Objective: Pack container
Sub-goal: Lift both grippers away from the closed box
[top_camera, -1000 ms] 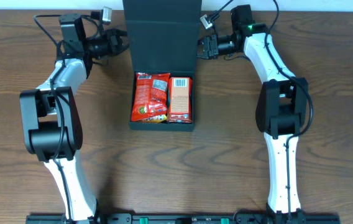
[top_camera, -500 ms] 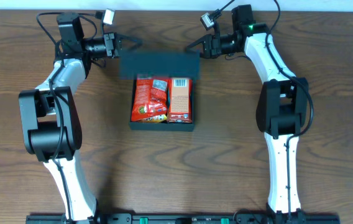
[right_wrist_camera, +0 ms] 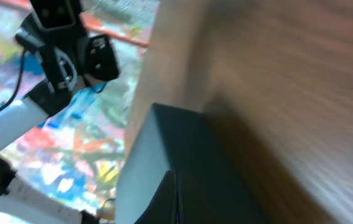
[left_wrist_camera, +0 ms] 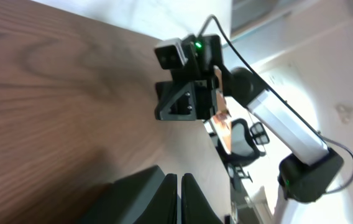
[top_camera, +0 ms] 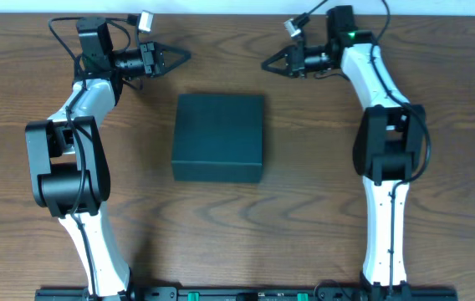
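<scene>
The dark teal-black container (top_camera: 218,136) lies in the middle of the table with its flap lid down flat, so its contents are hidden. It also shows in the right wrist view (right_wrist_camera: 164,143) and, at the bottom, in the left wrist view (left_wrist_camera: 133,193). My left gripper (top_camera: 183,56) is shut and empty, above the table behind the container's left corner. My right gripper (top_camera: 267,63) is shut and empty, behind the container's right corner. The two fingertips point toward each other. Neither gripper touches the container.
The wooden table (top_camera: 304,217) surrounds the container. The table's back edge runs just behind both grippers. The right arm (left_wrist_camera: 270,118) shows in the left wrist view, and the left arm (right_wrist_camera: 58,56) in the right wrist view.
The lid, upright a second ago, has swung down and now covers the snack packs. Both grippers are clear of it and have drawn back a little, fingers shut.
</scene>
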You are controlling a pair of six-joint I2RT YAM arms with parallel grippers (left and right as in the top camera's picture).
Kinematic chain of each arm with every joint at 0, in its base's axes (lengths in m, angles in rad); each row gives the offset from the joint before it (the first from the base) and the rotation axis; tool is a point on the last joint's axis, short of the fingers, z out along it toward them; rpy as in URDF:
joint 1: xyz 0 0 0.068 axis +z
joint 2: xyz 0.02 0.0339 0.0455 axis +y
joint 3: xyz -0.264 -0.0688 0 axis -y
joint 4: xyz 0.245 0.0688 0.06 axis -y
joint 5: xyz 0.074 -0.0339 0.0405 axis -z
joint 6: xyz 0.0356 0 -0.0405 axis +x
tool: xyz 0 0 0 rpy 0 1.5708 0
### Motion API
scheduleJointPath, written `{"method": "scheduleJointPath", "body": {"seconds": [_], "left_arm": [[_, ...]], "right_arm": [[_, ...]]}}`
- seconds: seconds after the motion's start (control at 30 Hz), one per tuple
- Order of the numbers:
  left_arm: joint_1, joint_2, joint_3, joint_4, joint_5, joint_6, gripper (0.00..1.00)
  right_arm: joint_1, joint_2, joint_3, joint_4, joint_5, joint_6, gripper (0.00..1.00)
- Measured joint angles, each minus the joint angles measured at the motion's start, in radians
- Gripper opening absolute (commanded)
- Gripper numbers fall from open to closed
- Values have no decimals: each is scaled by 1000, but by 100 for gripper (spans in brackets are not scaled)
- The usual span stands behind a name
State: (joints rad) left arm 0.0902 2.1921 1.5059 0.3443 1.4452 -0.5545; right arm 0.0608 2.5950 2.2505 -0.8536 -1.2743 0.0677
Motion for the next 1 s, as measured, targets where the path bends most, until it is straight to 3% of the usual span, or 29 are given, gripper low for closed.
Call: {"method": "scheduleJointPath", "body": {"seconds": [0.23, 0.5, 0.67, 0.83, 0.97, 1.0], "left_arm": [[-6, 0, 0, 0, -101, -25, 5], [-28, -61, 0, -41, -206, -5, 6], [-27, -140, 3, -216, -376, 57, 7], [-27, -150, 3, -270, -639, 101, 6], [-31, -154, 10, -334, -727, 143, 6], [-40, -159, 18, -410, -770, 180, 6]], "right_arm": [[-83, 0, 118, -251, 231, -36, 2], [-80, -55, 327, -552, 711, -183, 2], [-68, -174, 341, -606, 845, -240, 2], [-67, -286, 348, -622, 893, -265, 2], [-68, -360, 348, -637, 908, -272, 2], [-68, -387, 342, -637, 910, -277, 2]]}}
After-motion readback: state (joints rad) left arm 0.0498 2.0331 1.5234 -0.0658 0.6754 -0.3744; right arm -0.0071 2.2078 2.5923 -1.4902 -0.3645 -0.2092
